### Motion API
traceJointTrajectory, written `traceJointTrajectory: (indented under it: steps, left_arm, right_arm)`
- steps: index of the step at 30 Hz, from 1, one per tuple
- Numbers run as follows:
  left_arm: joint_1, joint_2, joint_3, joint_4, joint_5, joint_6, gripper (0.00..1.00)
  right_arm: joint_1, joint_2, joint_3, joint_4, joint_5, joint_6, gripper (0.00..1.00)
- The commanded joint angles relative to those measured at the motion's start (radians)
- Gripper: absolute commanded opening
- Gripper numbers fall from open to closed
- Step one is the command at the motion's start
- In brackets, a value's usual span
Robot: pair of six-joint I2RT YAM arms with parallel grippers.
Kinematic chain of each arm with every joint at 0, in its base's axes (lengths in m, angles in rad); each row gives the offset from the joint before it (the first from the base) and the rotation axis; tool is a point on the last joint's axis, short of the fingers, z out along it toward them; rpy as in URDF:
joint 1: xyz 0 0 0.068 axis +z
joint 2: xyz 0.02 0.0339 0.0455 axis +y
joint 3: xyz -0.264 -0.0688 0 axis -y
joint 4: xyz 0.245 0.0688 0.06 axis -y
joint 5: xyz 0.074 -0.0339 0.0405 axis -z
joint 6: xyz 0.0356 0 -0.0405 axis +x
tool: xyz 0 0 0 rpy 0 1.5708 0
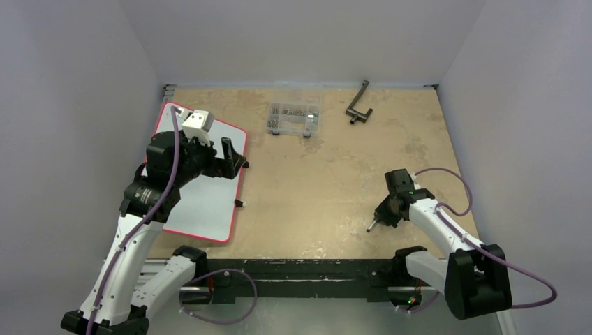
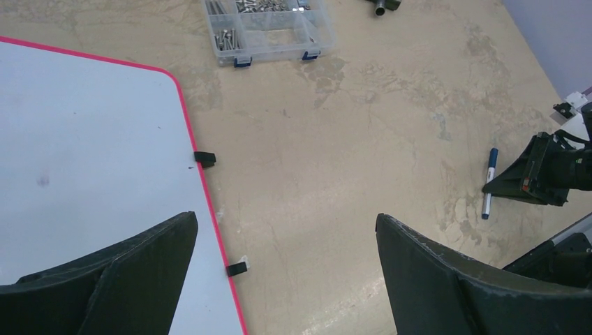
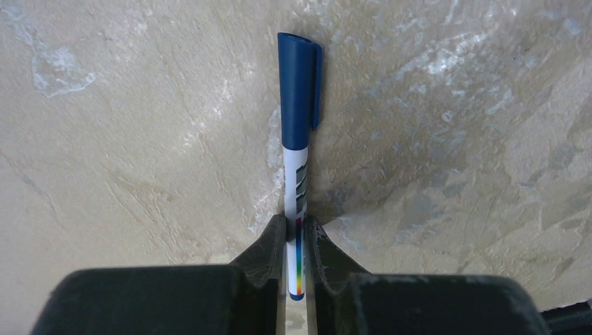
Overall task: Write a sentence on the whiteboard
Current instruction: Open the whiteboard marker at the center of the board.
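Whiteboard (image 1: 208,204): flat on the table (image 1: 314,181), red-rimmed with rounded corners. Its surface is plain white where visible, with one faint grey smudge in the left wrist view (image 2: 84,139). Small black clips (image 2: 204,159) sit along its right edge.

Left gripper (image 1: 234,155): above the whiteboard's right edge, not touching it. Fingers are spread wide with nothing between them. In its own camera (image 2: 285,220) one finger hangs over the board and the other over bare table.

Right gripper (image 1: 382,216): well to the right of the whiteboard, low at the table. Its fingers (image 3: 269,244) are pressed together on the white barrel of a marker (image 3: 297,105), pinching it near the rear end.

Marker, continued: blue cap on, pointing away from the fingers. It lies along the tabletop, well apart from the whiteboard (image 2: 490,178); whether it rests on the table or is lifted just clear cannot be told.

Compartment box (image 1: 294,118): clear plastic with small metal parts and blue latches, beyond the whiteboard's far right corner and apart from it (image 2: 269,31).

Black metal crank-shaped part (image 1: 359,105): further right of the whiteboard than the box, near the table's far edge.
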Motion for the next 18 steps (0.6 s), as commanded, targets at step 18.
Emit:
traceJointTrajectory:
  steps: [18]
  left_arm:
    - [-0.005,0.019,0.030,0.058,0.142,-0.037,1.00]
  right_arm:
    - [0.302,0.002,0.320,0.349,-0.425,-0.425,0.00]
